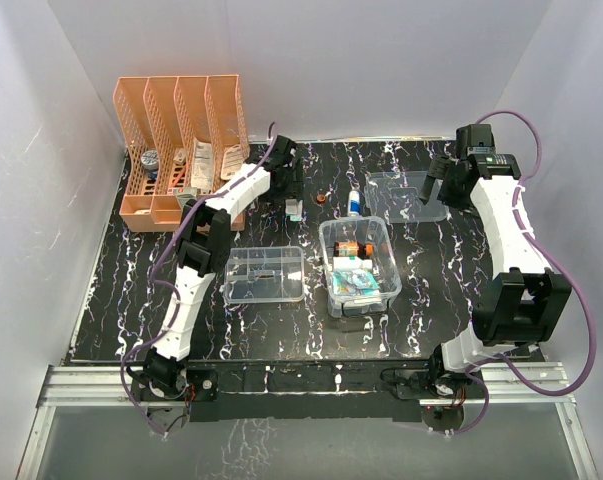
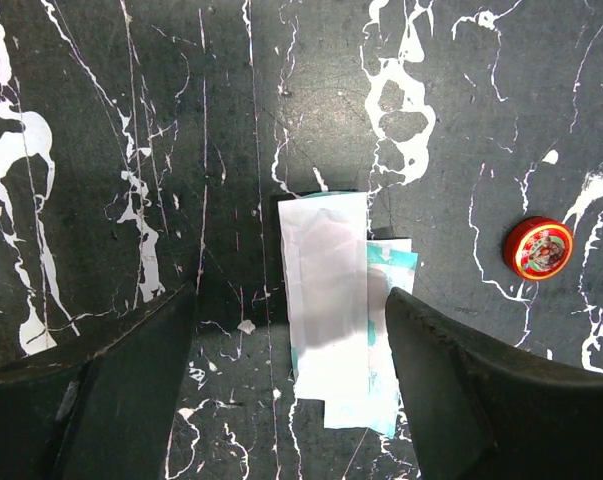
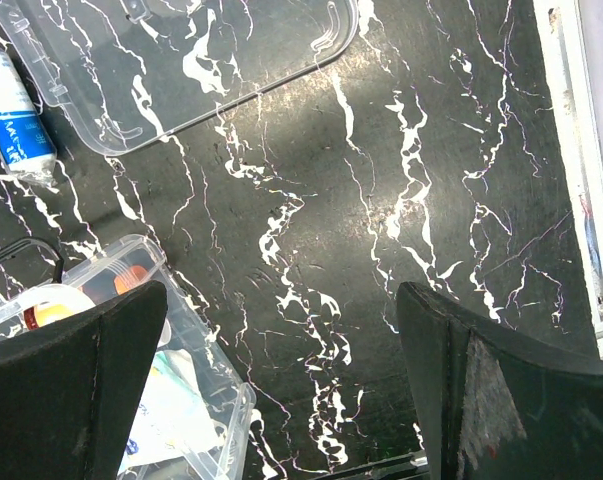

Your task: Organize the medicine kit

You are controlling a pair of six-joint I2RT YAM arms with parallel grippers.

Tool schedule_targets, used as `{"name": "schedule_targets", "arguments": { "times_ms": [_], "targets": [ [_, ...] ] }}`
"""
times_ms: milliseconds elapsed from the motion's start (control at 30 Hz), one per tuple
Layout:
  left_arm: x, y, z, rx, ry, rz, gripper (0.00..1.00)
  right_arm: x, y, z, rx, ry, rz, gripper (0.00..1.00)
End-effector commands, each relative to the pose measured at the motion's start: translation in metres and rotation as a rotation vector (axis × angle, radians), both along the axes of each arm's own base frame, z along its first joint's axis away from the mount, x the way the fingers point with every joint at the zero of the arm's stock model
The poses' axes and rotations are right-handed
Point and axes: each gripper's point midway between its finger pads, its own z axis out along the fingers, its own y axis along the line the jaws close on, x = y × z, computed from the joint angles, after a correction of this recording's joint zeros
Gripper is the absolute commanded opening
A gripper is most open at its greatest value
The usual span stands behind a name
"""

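**Left arm:** stretched forward to the far middle of the black, white-veined marble-pattern table [image 1: 436, 290], wrist turned downward. The left gripper [image 2: 291, 310] has its dark, matte jaws spread wide, one on each side of a flat white-and-teal paper packet [image 2: 333, 320] lying on the table. Nothing is gripped. A small round red tin [image 2: 538, 248] lies apart from the packet.

**Right arm:** folded at the elbow, reaching to the far right. The right gripper [image 3: 281, 300] is fully spread and empty over bare table, near a flat clear plastic lid [image 3: 181, 70]. A white bottle with a blue label [image 3: 11, 120] lies by the lid.

**Medicine kit:** the deep clear plastic box with rounded corners [image 1: 393, 262] stands uncovered mid-table, contents inside. It is just right of a shallow clear divided tray [image 1: 229, 275]. An orange slotted plastic rack [image 1: 181, 110] stands far left.
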Motion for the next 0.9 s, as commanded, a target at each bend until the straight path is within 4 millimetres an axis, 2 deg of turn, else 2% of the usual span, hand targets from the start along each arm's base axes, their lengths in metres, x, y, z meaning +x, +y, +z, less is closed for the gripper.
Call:
{"name": "schedule_targets", "arguments": {
  "times_ms": [0,200,433,667,767,867],
  "targets": [
    [-0.026,-0.013,-0.008,-0.017,0.087,-0.036,0.73,0.007,-0.006,0.014,-0.021,-0.054,-0.014,0.98],
    [-0.037,-0.021,-0.007,-0.001,0.102,-0.066,0.73,0.006,-0.006,0.011,-0.019,-0.051,-0.010,0.98],
    [-0.039,-0.033,0.005,0.017,0.070,-0.105,0.72,0.004,-0.003,0.004,-0.008,-0.043,0.003,0.98],
    [-0.058,-0.034,-0.007,0.061,0.108,-0.132,0.72,0.001,-0.002,0.001,-0.014,-0.036,0.021,0.98],
    [-0.063,-0.032,-0.012,0.084,0.118,-0.137,0.67,-0.001,-0.003,0.000,-0.020,-0.035,0.024,0.98],
    [-0.066,-0.028,-0.015,0.105,0.123,-0.136,0.55,-0.004,-0.004,-0.001,-0.026,-0.032,0.025,0.98]
  ]
}}
